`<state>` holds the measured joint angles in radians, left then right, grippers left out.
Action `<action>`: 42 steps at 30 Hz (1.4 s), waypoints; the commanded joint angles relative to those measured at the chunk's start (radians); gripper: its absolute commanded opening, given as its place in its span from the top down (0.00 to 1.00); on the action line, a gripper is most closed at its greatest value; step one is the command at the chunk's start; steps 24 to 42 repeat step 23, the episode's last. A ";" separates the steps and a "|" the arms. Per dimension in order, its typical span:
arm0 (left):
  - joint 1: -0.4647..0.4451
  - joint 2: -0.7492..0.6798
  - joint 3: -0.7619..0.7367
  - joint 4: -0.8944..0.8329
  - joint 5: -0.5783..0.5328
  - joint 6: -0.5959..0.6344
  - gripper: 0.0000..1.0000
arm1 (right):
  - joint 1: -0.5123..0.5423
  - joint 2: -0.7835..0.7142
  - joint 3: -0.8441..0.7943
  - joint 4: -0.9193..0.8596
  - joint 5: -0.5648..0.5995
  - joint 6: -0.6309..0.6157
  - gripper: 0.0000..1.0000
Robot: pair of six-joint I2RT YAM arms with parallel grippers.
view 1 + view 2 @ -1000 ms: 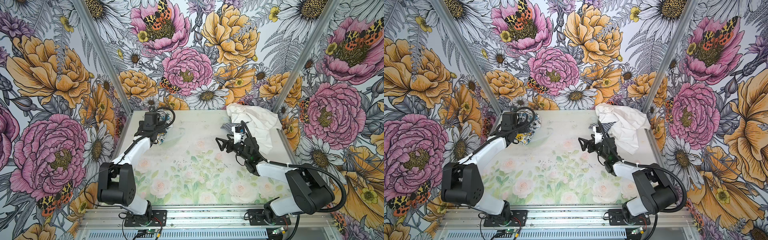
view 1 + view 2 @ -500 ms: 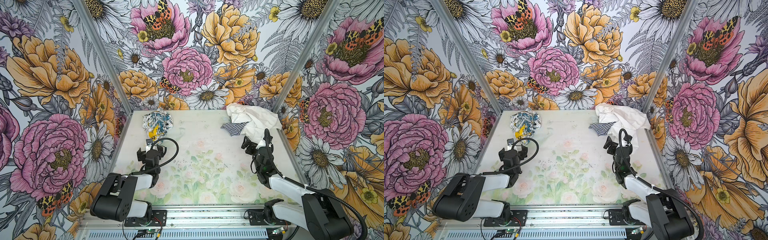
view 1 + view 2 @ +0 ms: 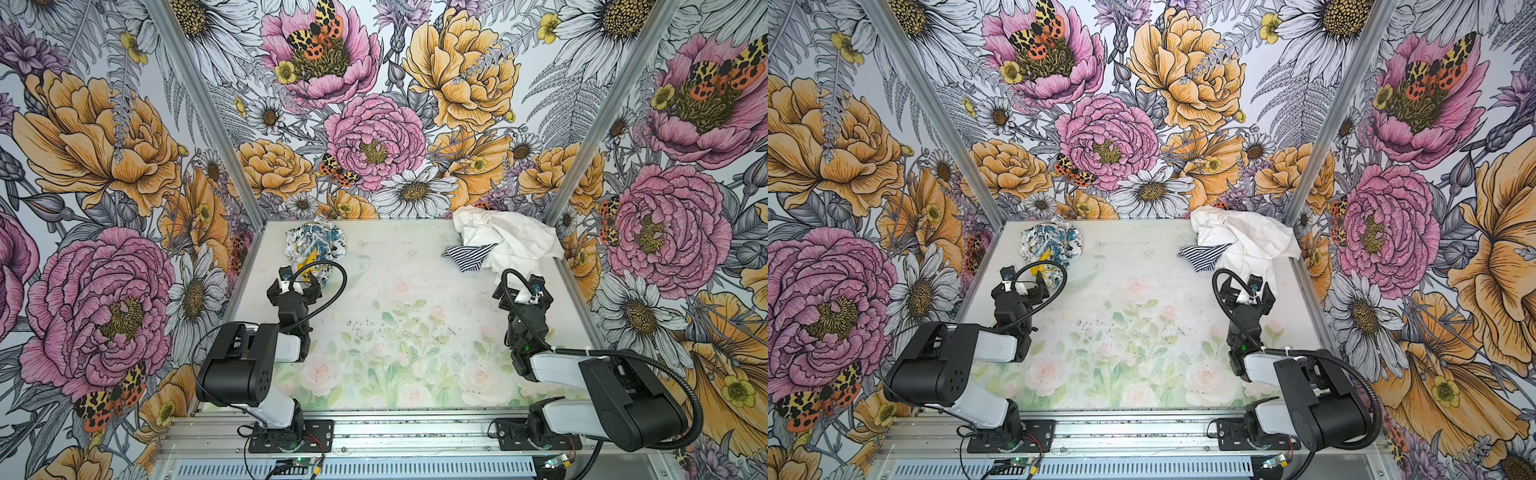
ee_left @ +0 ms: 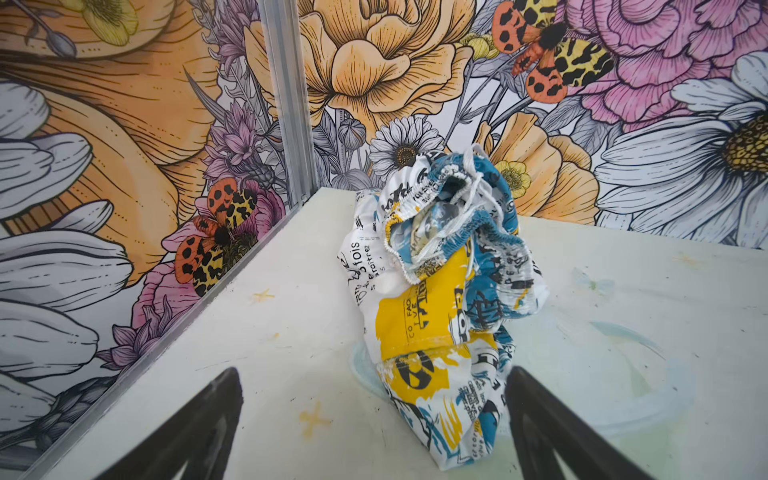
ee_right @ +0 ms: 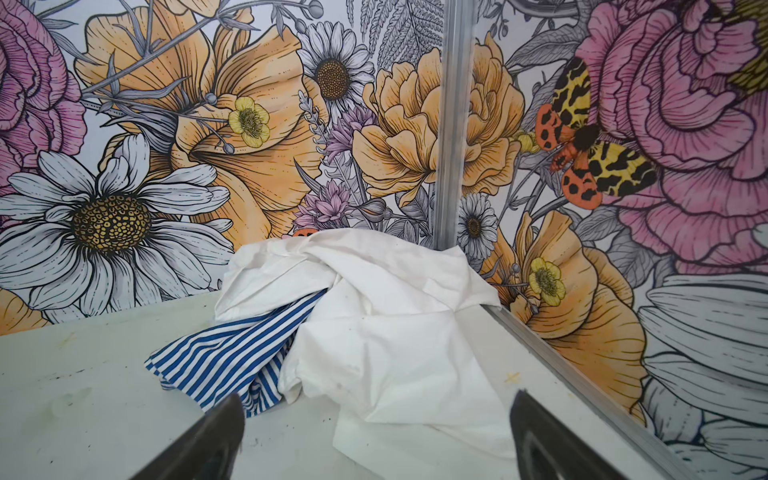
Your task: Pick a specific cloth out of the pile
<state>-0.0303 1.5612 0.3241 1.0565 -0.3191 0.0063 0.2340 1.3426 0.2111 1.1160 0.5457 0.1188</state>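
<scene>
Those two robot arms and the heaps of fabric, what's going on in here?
Two robot arms are picking one cloth out of a pile on a table. The blue, yellow and white printed cloth lies crumpled by itself in the far left corner. It is well apart from the pile in the far right corner, a plain white cloth over a blue-and-white striped cloth. The left arm faces the printed cloth; the right arm faces the pile. Both sets of jaws stand open, holding nothing.

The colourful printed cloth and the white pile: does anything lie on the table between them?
Nothing does. In both top views the table between the cloth and the pile is bare, showing only its faint flower print.
</scene>
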 commanded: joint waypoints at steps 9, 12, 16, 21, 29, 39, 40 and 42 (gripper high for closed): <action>-0.013 -0.006 0.009 -0.021 0.018 0.000 0.01 | -0.110 -0.144 0.060 -0.356 -0.064 -0.001 0.01; -0.016 -0.006 0.007 -0.016 0.015 0.001 0.01 | -0.130 0.011 0.073 -0.194 -0.094 -0.055 0.01; -0.019 -0.007 0.008 -0.021 0.012 0.001 0.01 | -0.205 0.210 0.099 -0.058 -0.278 -0.043 0.01; -0.022 -0.007 0.033 -0.069 0.002 0.003 0.01 | -0.217 0.196 0.155 -0.192 -0.325 -0.039 0.01; -0.024 -0.003 0.028 -0.052 0.002 0.006 0.01 | -0.213 0.189 0.152 -0.198 -0.322 -0.038 0.00; -0.024 -0.003 0.028 -0.052 0.002 0.006 0.01 | -0.213 0.189 0.152 -0.198 -0.322 -0.038 0.00; -0.024 -0.003 0.028 -0.052 0.002 0.006 0.01 | -0.213 0.189 0.152 -0.198 -0.322 -0.038 0.00; -0.024 -0.003 0.028 -0.052 0.002 0.006 0.01 | -0.213 0.189 0.152 -0.198 -0.322 -0.038 0.00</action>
